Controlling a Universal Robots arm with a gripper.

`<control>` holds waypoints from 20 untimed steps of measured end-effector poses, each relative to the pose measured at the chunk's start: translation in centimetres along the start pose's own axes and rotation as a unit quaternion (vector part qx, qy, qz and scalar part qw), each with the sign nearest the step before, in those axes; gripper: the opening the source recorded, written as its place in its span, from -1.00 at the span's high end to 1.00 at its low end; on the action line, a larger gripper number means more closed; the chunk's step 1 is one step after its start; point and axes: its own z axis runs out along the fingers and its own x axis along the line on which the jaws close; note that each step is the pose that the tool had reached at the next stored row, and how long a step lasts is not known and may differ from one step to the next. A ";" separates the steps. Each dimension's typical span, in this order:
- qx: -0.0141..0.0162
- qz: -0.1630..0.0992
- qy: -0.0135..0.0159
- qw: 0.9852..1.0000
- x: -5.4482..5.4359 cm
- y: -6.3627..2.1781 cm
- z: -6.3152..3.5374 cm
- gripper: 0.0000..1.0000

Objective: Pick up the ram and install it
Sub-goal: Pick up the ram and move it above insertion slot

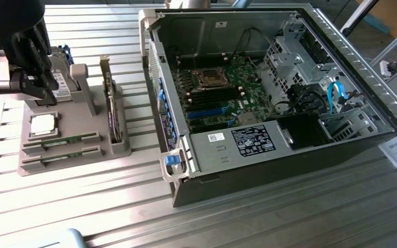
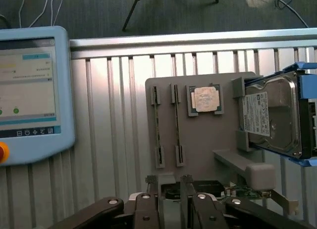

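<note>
Two green ram sticks [image 1: 62, 140] [image 1: 62, 154] stand on edge in slots of a grey holder [image 1: 74, 168] on the exterior view's left. The wrist view shows them as thin dark strips [image 2: 158, 132] [image 2: 177, 130] in the same holder [image 2: 198, 150]. My gripper [image 1: 40, 90] hangs high above the holder, in line with the ram sticks but apart from them. Its fingertips [image 2: 151, 182] stand apart, the gripper [image 2: 168, 182] open with nothing held between them.
The holder also carries a silver processor [image 1: 43, 124], a hard drive [image 2: 270, 117] and an upright expansion card [image 1: 112, 111]. An open computer case [image 1: 336, 150] with its motherboard [image 1: 212, 95] lies on the exterior view's right. A blue teach pendant [image 2: 29, 90] rests on the slatted table.
</note>
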 end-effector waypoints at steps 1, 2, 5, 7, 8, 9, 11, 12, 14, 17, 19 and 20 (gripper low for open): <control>0.000 0.000 0.000 1.000 0.0 0.05 0.01 0.36; 0.000 0.000 0.000 1.000 0.0 0.12 0.12 0.36; 0.000 0.000 -0.001 1.000 0.0 0.44 0.84 0.36; 0.000 -0.001 -0.001 1.000 0.1 0.67 1.40 0.36; 0.000 -0.001 -0.001 1.000 0.1 0.82 1.91 0.36; 0.000 -0.002 -0.001 1.000 0.1 0.81 2.29 0.36; 0.000 -0.002 -0.001 1.000 0.1 0.80 2.74 0.36; 0.000 -0.003 -0.001 1.000 0.1 0.80 2.94 0.36; 0.000 -0.004 -0.001 1.000 0.1 0.79 3.33 0.36; -0.001 -0.006 -0.001 1.000 0.2 0.77 4.23 0.36; -0.001 -0.007 -0.001 1.000 0.2 0.75 4.68 0.36; -0.001 -0.007 -0.001 1.000 0.2 0.75 4.85 0.36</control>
